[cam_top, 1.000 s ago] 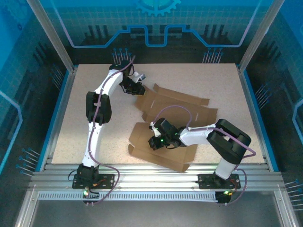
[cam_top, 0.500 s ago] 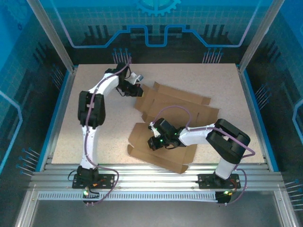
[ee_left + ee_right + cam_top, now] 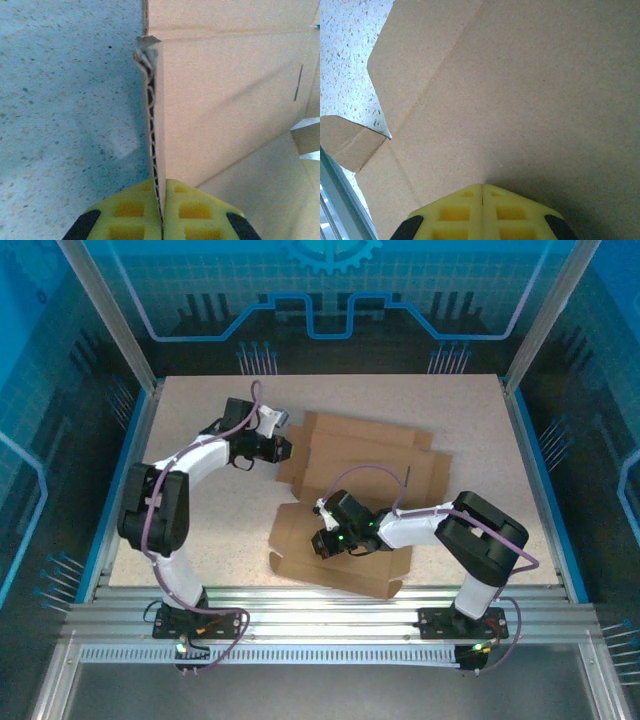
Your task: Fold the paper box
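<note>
L end effector [image 3: 161,212] clamps left flap edge of paper box [image 3: 365,475], mid worktop [image 3: 200,525]. Vs earlier: arm swung left, far panels rotated. R end effector [image 3: 322,543] closed, empty, pins near panel. Fold underway.

Top cam hangs high above and behind the arm bases [image 3: 197,620], tilted down over the whole table [image 3: 480,410] — widest view by far. Left wrist cam peers past the left gripper [image 3: 161,215], jammed up close to an upright edge of the paper box [image 3: 225,100], table alongside. Right wrist cam looks over the right gripper [image 3: 482,210] onto flat cardboard, very near. All three share that box.
</note>
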`<act>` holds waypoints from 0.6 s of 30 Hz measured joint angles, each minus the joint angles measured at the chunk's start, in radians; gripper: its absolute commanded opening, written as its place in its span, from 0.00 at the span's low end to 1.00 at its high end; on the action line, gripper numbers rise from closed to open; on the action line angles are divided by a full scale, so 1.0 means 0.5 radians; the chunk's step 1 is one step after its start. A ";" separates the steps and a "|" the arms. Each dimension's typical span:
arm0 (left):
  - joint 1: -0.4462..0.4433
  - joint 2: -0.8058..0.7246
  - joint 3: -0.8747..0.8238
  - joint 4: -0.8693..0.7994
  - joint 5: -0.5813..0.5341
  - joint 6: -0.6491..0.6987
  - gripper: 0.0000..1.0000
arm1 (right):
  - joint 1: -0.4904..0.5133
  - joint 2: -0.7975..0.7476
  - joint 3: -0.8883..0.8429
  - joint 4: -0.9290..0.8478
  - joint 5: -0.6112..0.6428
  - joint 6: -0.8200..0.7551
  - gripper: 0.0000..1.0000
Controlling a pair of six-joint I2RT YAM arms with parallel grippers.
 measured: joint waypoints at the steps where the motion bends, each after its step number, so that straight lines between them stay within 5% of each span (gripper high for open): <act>1: -0.007 -0.037 -0.048 0.042 -0.031 -0.002 0.06 | 0.000 0.000 0.000 0.001 0.000 0.005 0.00; 18: -0.182 -0.369 -0.491 0.430 -0.400 -0.393 0.09 | 0.001 -0.006 -0.007 0.002 0.002 0.030 0.00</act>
